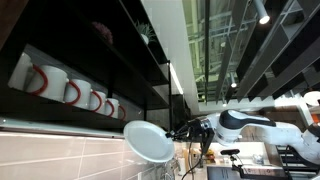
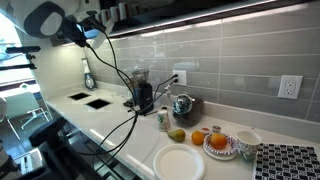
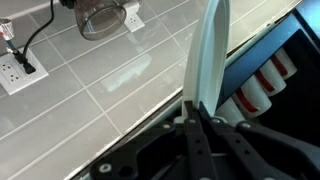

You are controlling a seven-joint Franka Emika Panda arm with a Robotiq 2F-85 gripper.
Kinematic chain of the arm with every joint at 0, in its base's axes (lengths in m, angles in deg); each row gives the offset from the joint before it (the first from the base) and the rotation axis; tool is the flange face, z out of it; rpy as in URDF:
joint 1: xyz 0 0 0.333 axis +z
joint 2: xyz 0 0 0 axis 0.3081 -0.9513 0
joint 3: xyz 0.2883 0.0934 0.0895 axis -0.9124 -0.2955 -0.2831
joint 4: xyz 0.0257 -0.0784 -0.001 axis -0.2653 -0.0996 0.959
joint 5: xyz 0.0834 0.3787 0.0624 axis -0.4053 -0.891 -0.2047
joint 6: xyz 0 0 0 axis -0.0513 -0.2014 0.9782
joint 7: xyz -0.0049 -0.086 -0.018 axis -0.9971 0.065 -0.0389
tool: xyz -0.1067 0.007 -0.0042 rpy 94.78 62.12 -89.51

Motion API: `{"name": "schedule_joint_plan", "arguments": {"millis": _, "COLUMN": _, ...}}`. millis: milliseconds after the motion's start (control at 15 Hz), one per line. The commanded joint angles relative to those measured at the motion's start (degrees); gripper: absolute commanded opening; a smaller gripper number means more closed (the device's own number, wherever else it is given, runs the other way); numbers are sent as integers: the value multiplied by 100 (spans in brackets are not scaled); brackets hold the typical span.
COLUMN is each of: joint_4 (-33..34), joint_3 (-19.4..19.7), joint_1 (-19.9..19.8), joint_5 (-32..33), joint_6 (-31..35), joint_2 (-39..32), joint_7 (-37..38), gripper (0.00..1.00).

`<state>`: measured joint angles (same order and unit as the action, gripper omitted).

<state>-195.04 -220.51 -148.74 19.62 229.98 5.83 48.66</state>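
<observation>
My gripper [image 1: 183,132] is raised up beside a dark wall shelf and is shut on the rim of a white plate [image 1: 148,141]. In the wrist view the plate [image 3: 206,60] shows edge-on, rising from between my closed fingers [image 3: 190,108]. A row of white mugs with red handles [image 1: 70,92] stands on the shelf just beside the plate, and they also show in the wrist view [image 3: 262,84]. In an exterior view my arm [image 2: 45,18] is high at the top left, above the counter; the held plate is not clear there.
On the counter below are a second white plate [image 2: 180,162], a small patterned plate with an orange [image 2: 220,143], a kettle [image 2: 183,105], a dark appliance [image 2: 141,93] and a white cup [image 2: 247,142]. Cables hang from my arm. The grey tile wall carries outlets [image 2: 290,87].
</observation>
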Motion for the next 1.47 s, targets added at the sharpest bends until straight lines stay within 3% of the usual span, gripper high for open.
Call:
{"name": "schedule_joint_plan", "arguments": {"millis": 0, "joint_4": -206, "joint_3": -161, "joint_1": -150, "joint_5": 39, "joint_6": -89, "joint_2": -860, "joint_7": -41, "gripper": 1}}
{"name": "schedule_joint_plan", "arguments": {"millis": 533, "joint_4": 102, "joint_3": -258, "joint_1": -174, "joint_5": -251, "joint_6": 1243, "joint_2": -667, "joint_7": 676, "gripper": 1}}
{"name": "schedule_joint_plan", "arguments": {"millis": 1200, "joint_4": 568, "joint_3": -183, "joint_1": -73, "joint_5": -1086, "joint_6": 1838, "joint_2": -266, "joint_7": 1713, "gripper": 1}}
{"name": "schedule_joint_plan", "arguments": {"millis": 1400, "joint_4": 677, "joint_3": -105, "joint_1": 39, "joint_5": -1013, "joint_6": 1868, "joint_2": -2, "joint_7": 1585, "gripper": 4}}
